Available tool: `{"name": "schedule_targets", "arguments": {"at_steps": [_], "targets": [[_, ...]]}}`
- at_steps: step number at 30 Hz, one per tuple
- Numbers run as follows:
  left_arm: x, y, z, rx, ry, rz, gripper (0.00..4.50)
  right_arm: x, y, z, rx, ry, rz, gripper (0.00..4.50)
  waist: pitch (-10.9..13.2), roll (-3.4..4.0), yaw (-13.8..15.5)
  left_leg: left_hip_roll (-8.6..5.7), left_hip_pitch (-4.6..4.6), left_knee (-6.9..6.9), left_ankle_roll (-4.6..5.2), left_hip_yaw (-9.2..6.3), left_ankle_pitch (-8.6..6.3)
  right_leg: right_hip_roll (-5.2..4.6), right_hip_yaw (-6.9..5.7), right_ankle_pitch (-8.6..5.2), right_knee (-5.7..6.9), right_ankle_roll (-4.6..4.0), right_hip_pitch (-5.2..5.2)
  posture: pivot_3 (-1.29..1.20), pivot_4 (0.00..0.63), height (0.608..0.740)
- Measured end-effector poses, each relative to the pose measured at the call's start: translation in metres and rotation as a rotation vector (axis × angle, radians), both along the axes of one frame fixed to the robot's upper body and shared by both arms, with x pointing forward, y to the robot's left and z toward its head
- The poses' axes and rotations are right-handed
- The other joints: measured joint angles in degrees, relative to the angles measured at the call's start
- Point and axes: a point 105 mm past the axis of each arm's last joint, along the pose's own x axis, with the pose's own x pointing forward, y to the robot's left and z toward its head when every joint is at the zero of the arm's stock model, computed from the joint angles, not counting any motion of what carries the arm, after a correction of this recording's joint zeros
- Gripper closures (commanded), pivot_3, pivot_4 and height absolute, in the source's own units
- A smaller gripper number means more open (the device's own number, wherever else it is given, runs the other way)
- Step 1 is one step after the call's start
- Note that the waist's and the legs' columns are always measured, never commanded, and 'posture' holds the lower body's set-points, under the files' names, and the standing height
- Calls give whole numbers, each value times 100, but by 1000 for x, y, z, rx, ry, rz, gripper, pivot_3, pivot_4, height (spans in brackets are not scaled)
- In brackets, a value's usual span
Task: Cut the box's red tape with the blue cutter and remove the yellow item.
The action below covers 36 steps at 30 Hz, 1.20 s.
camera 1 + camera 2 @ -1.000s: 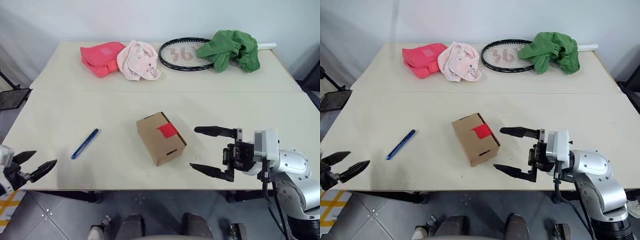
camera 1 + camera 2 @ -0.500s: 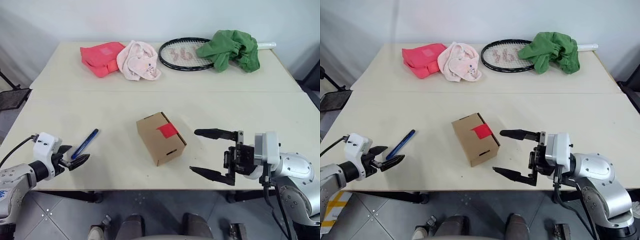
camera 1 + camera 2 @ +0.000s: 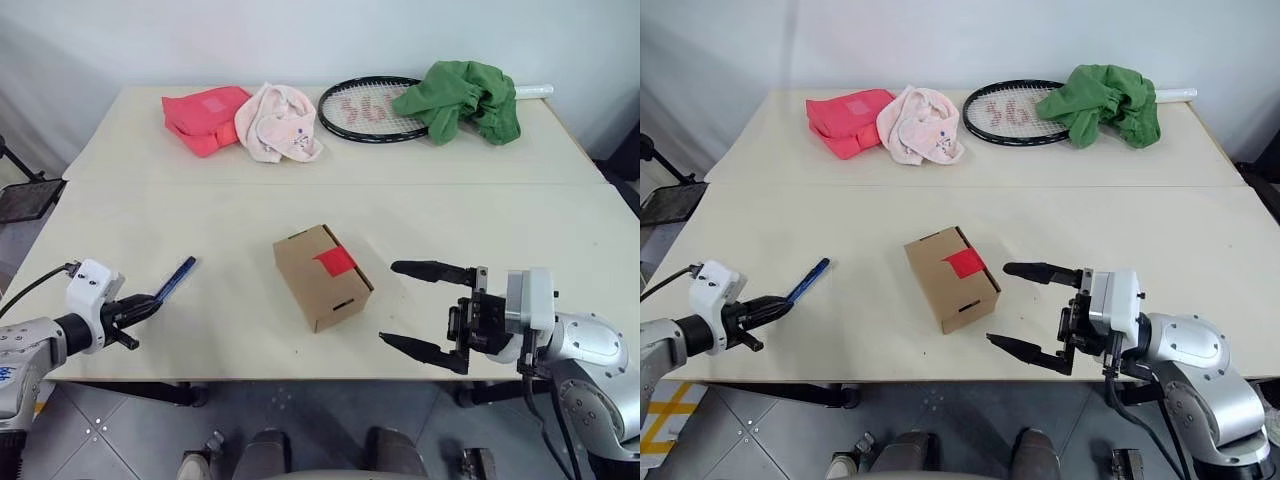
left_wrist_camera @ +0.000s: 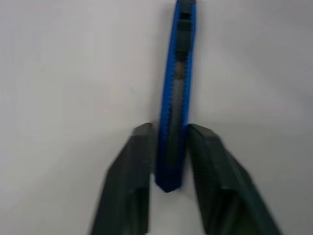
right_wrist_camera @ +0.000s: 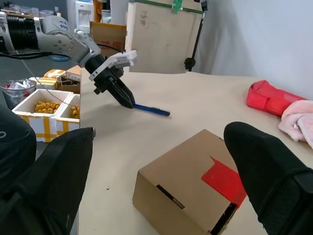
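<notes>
Presently the left gripper point(image 3: 140, 307), lower left of frame, pinches the blue cutter point(image 3: 174, 279) at its near end on the bench point(image 3: 500, 215). Right gripper point(image 3: 418, 304) stands wide beside the box point(image 3: 320, 277), centre frame, red tape point(image 3: 335, 262) uncut. Next: lift cutter, carry to tape.

Box point(image 3: 322, 276): matt brown cardboard, corrugated edge. Tape point(image 3: 334, 262): smooth red patch. Cutter point(image 4: 178, 83): glossy blue plastic, ridged dark slider. Fingers point(image 4: 131, 166): matt black plastic. Table point(image 3: 300, 195): smooth matt cream. Pink towel point(image 3: 278, 121), green garment point(image 3: 460, 97): soft cloth.
</notes>
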Motion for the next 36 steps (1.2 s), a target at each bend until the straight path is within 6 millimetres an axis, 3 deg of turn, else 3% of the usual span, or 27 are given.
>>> {"name": "schedule_targets", "arguments": {"at_steps": [10,16,27,31,36], "targets": [[5,-18,6,-5,-95,-213,4057,0,-9,-3,-18,10,-47,0,3,-5,128,1,-4,5,1,7,-1,1,1,0,-7,-1,-2,0,150,740],[7,-29,24,18,-168,-379,4057,0,-16,-3,-30,14,-80,0,5,-8,107,5,-3,3,1,12,-1,5,1,0,-8,-1,-4,0,150,740],[2,-41,4,72,-99,-490,4057,0,-16,-5,-30,21,-92,0,6,-11,111,9,-4,4,1,17,-1,7,1,1,-7,-2,-7,0,150,740],[-6,-64,3,98,-68,-659,4057,-5,-19,-11,-57,56,-99,0,7,-12,140,9,-7,6,2,17,-2,7,1,1,-7,-3,-7,0,150,740],[-15,-115,6,205,43,-975,4057,-21,-35,-18,-128,127,-166,0,7,-11,192,8,-11,14,4,20,-5,8,1,2,-9,-4,-6,0,150,740]]}}
